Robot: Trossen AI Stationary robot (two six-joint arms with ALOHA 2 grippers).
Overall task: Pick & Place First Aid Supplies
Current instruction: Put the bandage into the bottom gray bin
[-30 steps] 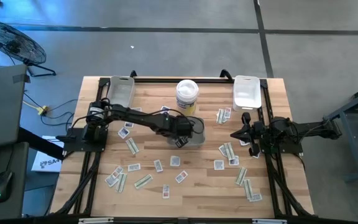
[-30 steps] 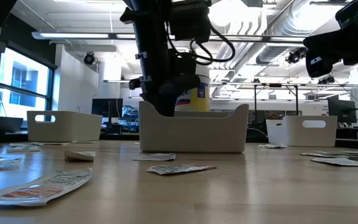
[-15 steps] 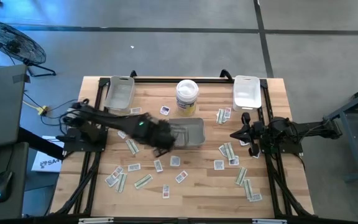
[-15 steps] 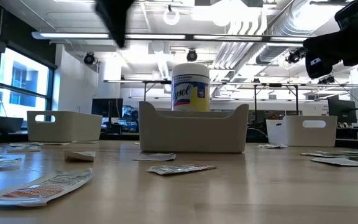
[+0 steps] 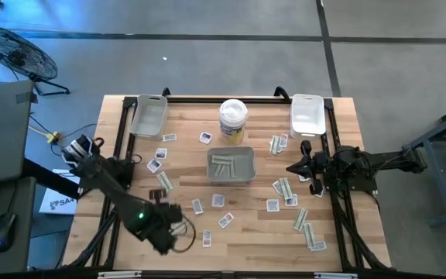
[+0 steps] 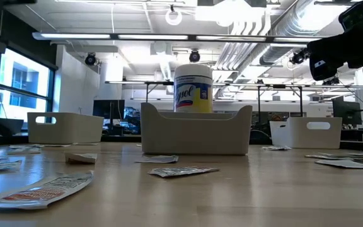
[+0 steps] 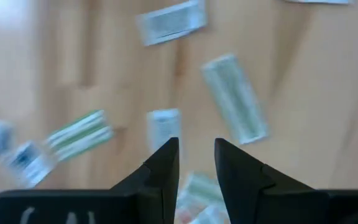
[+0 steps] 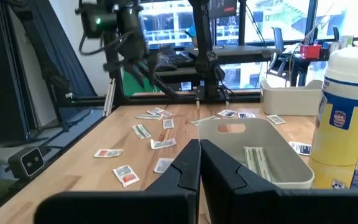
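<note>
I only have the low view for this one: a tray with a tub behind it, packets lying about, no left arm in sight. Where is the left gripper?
Observer: The left gripper hovers over loose packets near the left corner of the table closest to your camera, fingers apart, empty.
Operator: Anything inside the middle tray?
Observer: Yes, the high view shows a few long strips lying in the grey tray.
Operator: And the right gripper?
Observer: The right gripper is shut and empty at the table's right side.
</note>
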